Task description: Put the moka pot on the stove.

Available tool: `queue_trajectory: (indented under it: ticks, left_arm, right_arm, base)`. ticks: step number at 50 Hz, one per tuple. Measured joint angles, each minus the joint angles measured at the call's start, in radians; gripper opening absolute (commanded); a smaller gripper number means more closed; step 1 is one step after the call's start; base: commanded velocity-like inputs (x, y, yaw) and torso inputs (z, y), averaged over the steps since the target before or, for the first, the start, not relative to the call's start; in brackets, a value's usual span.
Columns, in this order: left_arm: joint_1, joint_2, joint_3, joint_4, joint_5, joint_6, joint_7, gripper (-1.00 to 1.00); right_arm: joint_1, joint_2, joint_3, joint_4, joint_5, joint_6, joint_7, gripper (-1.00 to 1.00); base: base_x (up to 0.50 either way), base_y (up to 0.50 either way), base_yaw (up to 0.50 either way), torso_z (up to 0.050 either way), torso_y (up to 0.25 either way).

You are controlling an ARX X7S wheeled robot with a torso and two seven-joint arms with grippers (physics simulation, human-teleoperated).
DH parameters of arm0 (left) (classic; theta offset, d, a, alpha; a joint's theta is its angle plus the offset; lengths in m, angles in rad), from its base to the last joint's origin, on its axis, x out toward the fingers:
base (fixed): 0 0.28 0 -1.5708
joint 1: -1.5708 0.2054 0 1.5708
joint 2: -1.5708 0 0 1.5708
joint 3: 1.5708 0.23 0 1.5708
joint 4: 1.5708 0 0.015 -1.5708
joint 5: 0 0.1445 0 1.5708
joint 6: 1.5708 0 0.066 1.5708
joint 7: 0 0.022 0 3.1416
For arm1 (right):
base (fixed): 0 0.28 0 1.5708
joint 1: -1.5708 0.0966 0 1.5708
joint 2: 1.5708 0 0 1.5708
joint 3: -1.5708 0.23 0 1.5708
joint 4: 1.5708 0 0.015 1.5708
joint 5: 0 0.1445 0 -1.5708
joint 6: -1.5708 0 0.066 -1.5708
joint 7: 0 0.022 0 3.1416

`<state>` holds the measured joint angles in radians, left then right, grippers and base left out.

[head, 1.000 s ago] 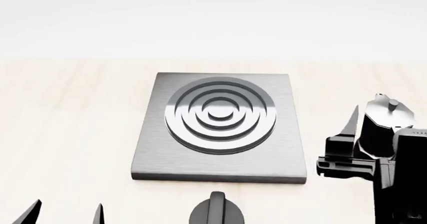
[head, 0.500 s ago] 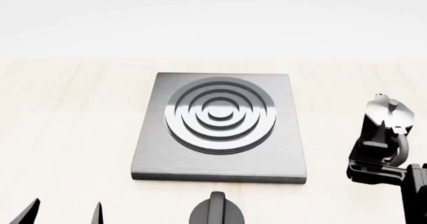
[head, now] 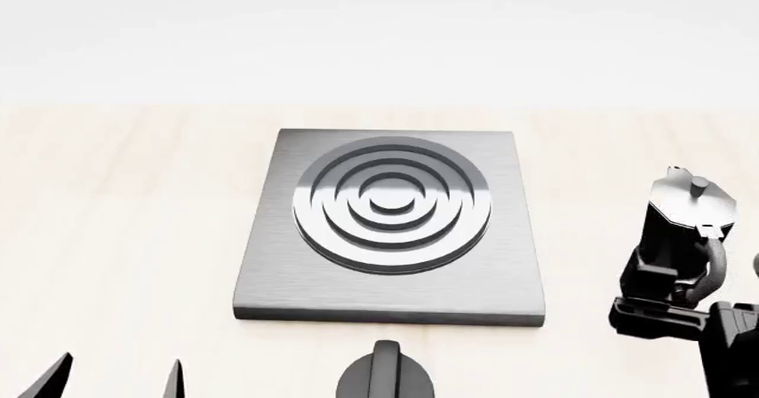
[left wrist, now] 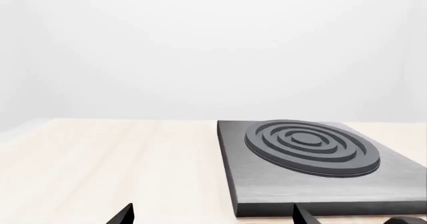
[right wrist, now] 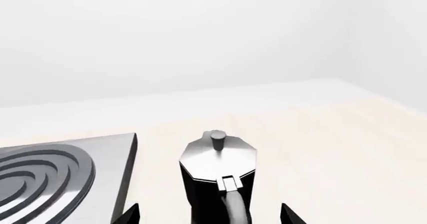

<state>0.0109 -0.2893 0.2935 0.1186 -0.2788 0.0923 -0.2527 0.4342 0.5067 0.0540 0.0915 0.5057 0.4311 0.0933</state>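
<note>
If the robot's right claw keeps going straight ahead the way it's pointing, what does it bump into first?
Most likely the small black faceted moka pot with the shiny silver lid. It stands right between the open fingers of the right gripper, its curved handle facing the camera. Nothing else shows in between.

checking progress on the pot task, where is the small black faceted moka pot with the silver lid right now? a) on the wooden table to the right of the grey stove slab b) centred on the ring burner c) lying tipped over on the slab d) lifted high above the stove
a: the small black faceted moka pot with the silver lid stands upright on the wooden table, right of the flat grey metal stove slab, whose ring burner is bare.
</note>
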Motion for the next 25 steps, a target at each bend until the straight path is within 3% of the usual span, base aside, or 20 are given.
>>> queue_trajectory:
  ticks: [25]
  left_arm:
    - [0.000, -0.005, 0.010, -0.005, 0.000, 0.006, -0.007, 1.00]
  right_arm:
    - [0.042, -0.019, -0.018, 0.135, -0.013, -0.056, -0.050, 1.00]
  base:
    - [0.00, 0.00, 0.00, 0.000, 0.000]
